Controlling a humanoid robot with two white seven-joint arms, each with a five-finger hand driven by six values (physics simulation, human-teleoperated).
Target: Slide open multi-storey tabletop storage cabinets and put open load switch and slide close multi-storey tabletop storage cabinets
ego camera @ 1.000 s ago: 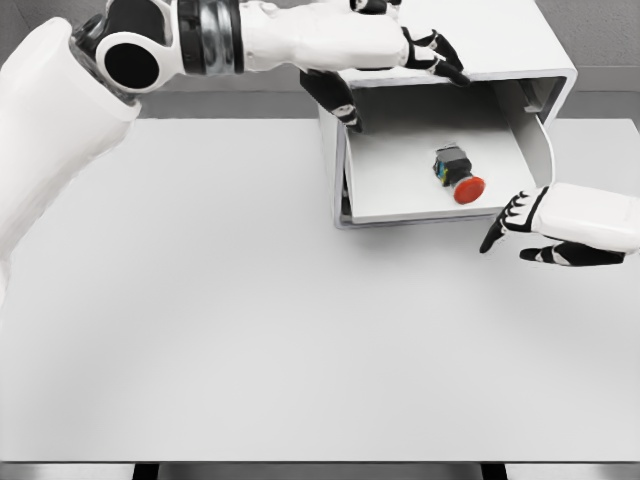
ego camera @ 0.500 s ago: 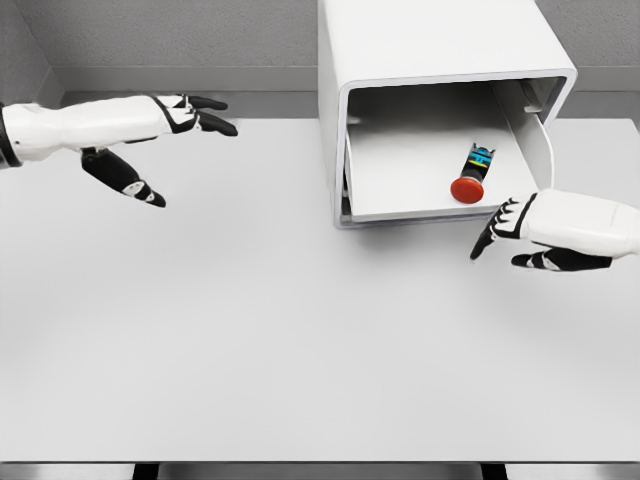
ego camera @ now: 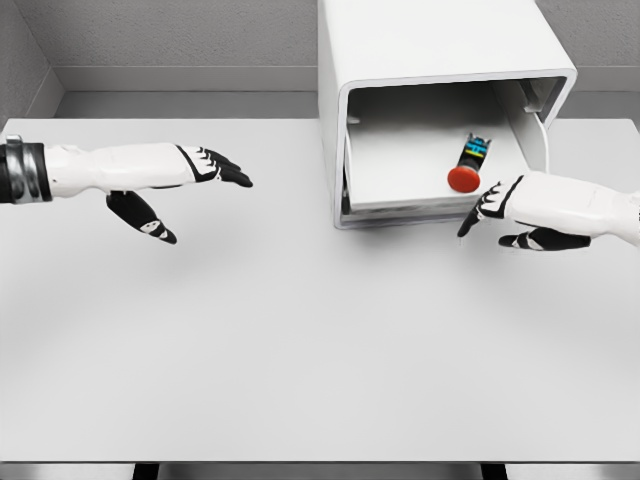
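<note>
Our right robot hand [ego camera: 492, 208] reaches in from the right edge of the tabletop [ego camera: 300, 340], fingers loosely spread and holding nothing, its fingertips [ego camera: 470, 226] at the front lip of the pulled-out drawer [ego camera: 400, 165], near the drawer's front right corner; whether they touch the lip we cannot tell. Our left robot hand [ego camera: 205, 168] hovers over the left part of the tabletop, well apart from the cabinet, fingers extended, thumb hanging below, also empty.

We judge the task mostly done. The drawer of the storage cabinet [ego camera: 430, 60], which stands at the tabletop's far edge right of the middle, is slid out, and the load switch [ego camera: 469, 165] already lies inside it. What is left, as far as we can see, is sliding the drawer shut; the right hand looks placed to push for that.

The switch lies on its side toward the right half of the drawer floor, clear of the walls. Its round red button head points toward the drawer front, and a dark body with small blue and yellowish parts points toward the back. The cabinet is white with rounded corners, and only this one drawer shows.
</note>
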